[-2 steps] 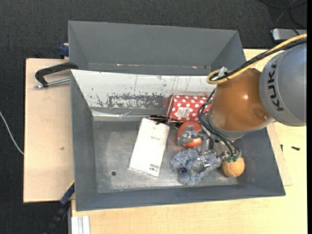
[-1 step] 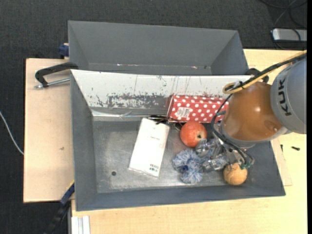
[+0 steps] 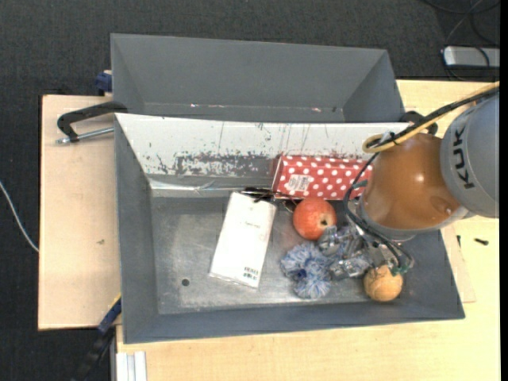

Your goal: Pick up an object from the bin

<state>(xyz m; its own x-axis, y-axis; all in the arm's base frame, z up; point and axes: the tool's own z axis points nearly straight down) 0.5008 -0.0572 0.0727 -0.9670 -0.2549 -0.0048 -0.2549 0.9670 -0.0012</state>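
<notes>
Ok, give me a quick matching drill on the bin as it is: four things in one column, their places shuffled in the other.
Things:
1. white box
2. red box with white dots
3. red apple
4. tan round thing

Places:
A. lower right of the bin floor, beside the gripper
B. against the back wall
C. flat on the floor, farthest left
D. just below the dotted box in the view

Pairs: 1-C, 2-B, 3-D, 4-A

Scuffed matt metal bin (image 3: 159,236), glossy apple (image 3: 313,217), seemingly crinkled blue cloth (image 3: 308,268).
</notes>
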